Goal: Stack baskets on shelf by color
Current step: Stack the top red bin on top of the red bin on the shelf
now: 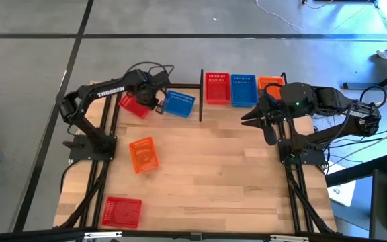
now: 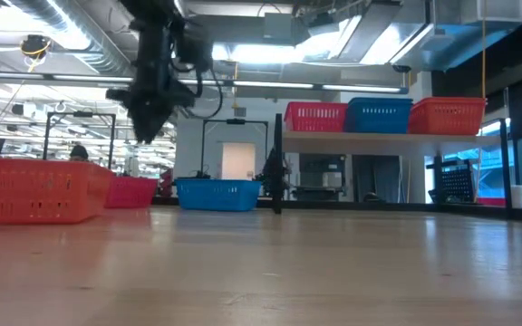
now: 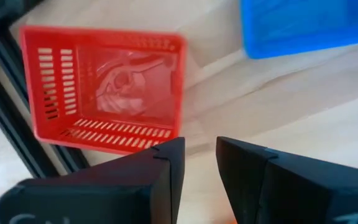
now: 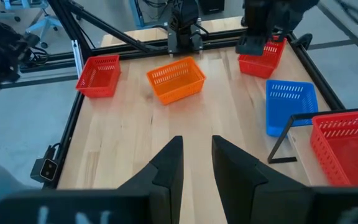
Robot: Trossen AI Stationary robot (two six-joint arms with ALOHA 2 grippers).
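Nearest in the low view: orange basket (image 2: 33,190) on the table (image 1: 220,168), mid-left in the high view (image 1: 143,154), empty, sitting slightly skewed. Red basket (image 1: 121,212) at the near-left corner, alone, well apart from the rest.

Far-left edge: 2nd red basket (image 1: 134,105) lying skewed, w/ a blue basket (image 1: 179,103) just beside it; both on the tabletop, not on the shelf. Left gripper (image 1: 154,99) hangs above them, between the two, clear of both. Left wrist view shows its fingers (image 3: 166,171) spread w/ a gap, nothing between them, red basket (image 3: 107,87) below and blue one (image 3: 306,25) off to the side.

Shelf (image 2: 397,136) at the far edge, raised on black posts. On it, side by side in a row: red (image 1: 218,88), blue (image 1: 243,89), orange (image 1: 269,83), the last partly hidden by the right arm. One layer only in the low view, no stacks yet.

Right gripper (image 1: 269,131) waits over the table's right side near the shelf, fingers (image 4: 169,162) parted w/ a gap, holding nothing.
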